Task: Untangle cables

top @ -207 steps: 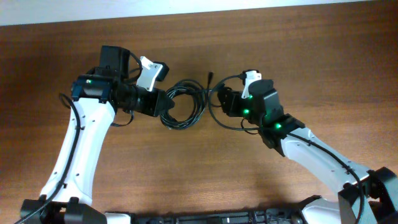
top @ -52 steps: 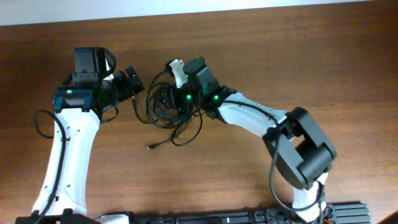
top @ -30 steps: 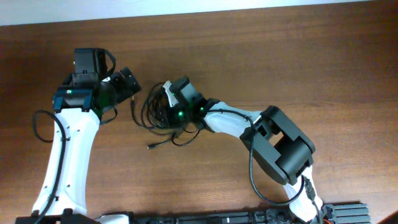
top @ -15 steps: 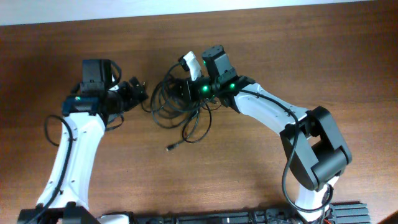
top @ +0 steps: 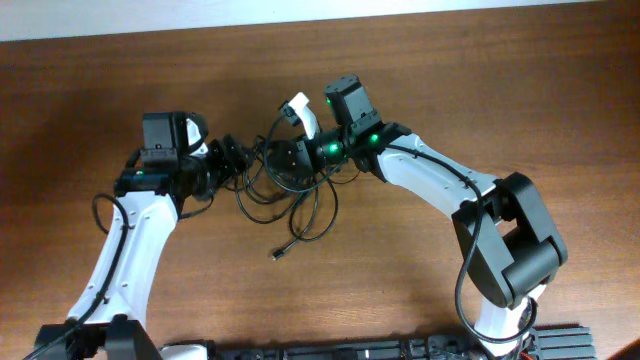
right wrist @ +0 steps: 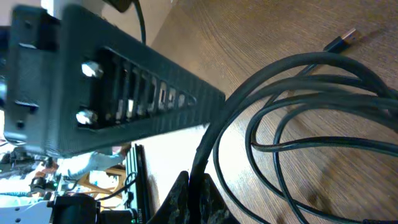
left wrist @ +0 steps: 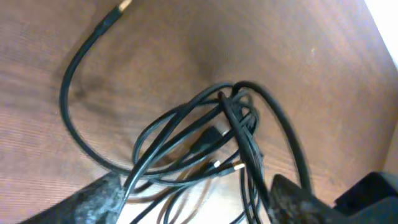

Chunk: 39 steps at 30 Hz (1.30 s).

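Observation:
The cables (top: 300, 195) form one tangle of thin black loops on the wooden table, between the two arms. A loose tail ends in a small plug (top: 277, 255) nearer the front. My right gripper (top: 281, 158) is shut on a strand at the top of the tangle. In the right wrist view its fingertips (right wrist: 199, 193) pinch that strand, and loops (right wrist: 298, 112) hang beyond. My left gripper (top: 238, 160) is at the tangle's left side. Its jaws (left wrist: 196, 208) stand open, with several strands (left wrist: 230, 118) running between the fingers (left wrist: 99, 199).
The table's far edge (top: 320, 20) meets a pale wall at the top. The arm bases (top: 330, 350) line the front edge. My left gripper's black slatted finger (right wrist: 124, 93) looms close beside the loops in the right wrist view. A plug tip (left wrist: 124, 5) lies beyond the tangle.
My left gripper has moved down and slightly left, and strands now lie between its jaws. The right gripper moved left and closed on the bundle.

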Available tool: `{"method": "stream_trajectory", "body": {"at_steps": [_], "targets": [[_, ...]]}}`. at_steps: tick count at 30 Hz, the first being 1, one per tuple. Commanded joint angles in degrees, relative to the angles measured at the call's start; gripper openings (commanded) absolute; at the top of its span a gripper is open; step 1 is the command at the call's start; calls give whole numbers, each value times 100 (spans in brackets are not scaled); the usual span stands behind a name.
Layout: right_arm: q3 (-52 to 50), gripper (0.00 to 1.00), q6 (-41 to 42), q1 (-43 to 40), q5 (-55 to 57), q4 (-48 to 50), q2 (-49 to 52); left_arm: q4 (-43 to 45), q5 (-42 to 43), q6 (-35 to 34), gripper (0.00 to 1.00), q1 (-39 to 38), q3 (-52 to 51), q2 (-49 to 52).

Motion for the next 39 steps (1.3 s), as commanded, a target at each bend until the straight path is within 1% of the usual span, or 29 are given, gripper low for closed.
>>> {"method": "stream_trajectory", "body": {"at_steps": [1, 3, 4, 5, 6, 7, 8, 9, 12, 14, 15, 17, 18, 21, 23, 25, 26, 27, 28, 30, 31, 32, 33, 34, 35, 36, 37, 39], "targets": [[24, 4, -83, 33, -184, 50, -199, -39, 66, -129, 77, 7, -155, -63], [24, 4, -83, 33, -188, 50, -199, -7, 87, -129, 79, 2, -157, -63], [24, 4, -83, 31, -186, 50, -199, 33, 85, -129, 75, -46, -157, -63], [24, 4, -81, 31, -188, 52, -199, 90, 83, -127, 68, -122, -160, -63], [26, 4, -81, 31, -203, 55, -199, 186, 79, -127, 52, -258, -162, -63], [26, 4, -81, 31, -203, 55, -203, 280, 22, -125, 27, -417, -162, -63], [26, 4, -79, 28, -212, 52, -203, 304, -116, -127, 7, -535, -162, -63], [26, 4, -72, 0, -227, 48, -214, 299, -356, -125, 0, -673, -162, -55], [26, 4, -61, -175, -208, 50, -319, 280, -588, -122, 0, -820, -162, 61], [26, 4, -66, -369, 203, 50, -393, 234, -588, -118, 0, -820, -164, 232], [33, 4, -63, -660, 723, 48, -485, 184, -590, -55, 0, -820, -164, 402], [184, 4, -61, -1187, 706, 13, -761, 127, -678, -57, 0, -820, -164, 675], [245, 4, -63, -1322, 708, -4, -894, 131, -769, -57, 0, -820, -164, 813], [605, 4, -85, -1884, 739, -179, -1687, 278, -931, -59, 0, -820, -164, 1427], [793, 4, -116, -2055, 946, -597, -2002, 424, -933, -59, 0, -820, -164, 1753], [1086, 4, -595, -2111, 1541, -1403, -2321, 627, -931, -61, 0, -817, -164, 2074], [1303, 4, -822, -2096, 1886, -1998, -2446, 673, -925, -59, 0, -802, -162, 2151], [1408, 4, -925, -2065, 1961, -2341, -2496, 688, -920, -57, 0, -802, -151, 2133], [1473, 4, -938, -2004, 1939, -2695, -2524, 691, -717, 177, 0, -791, -61, 2028], [1473, 4, -935, -1740, 1679, -3147, -2527, 691, -68, 881, 0, -717, 184, 1711], [1475, 4, -935, -1486, 1532, -3281, -2529, 691, 240, 1276, 8, -656, 310, 1423], [1497, 4, -903, -1283, 1349, -3292, -2546, 691, 358, 1534, 22, -623, 387, 1102], [1565, 4, -739, -1110, 1207, -3296, -2559, 702, 356, 1681, 41, -614, 398, 855], [1652, 4, -627, -946, 1150, -3298, -2570, 699, 356, 1856, 65, -614, 398, 468], [1670, 4, -474, -903, 1150, -3305, -2570, 697, 356, 1906, 72, -614, 398, 273], [1665, 4, -98, -911, 1150, -3342, -2562, 678, 354, 1908, 76, -614, 398, -2], [1659, 4, -35, -916, 1163, -3381, -2518, 658, 341, 1908, 77, -614, 398, -190], [1659, 4, -52, -920, 1582, -3510, -2354, 619, 341, 1910, 79, -614, 398, -402]]}}
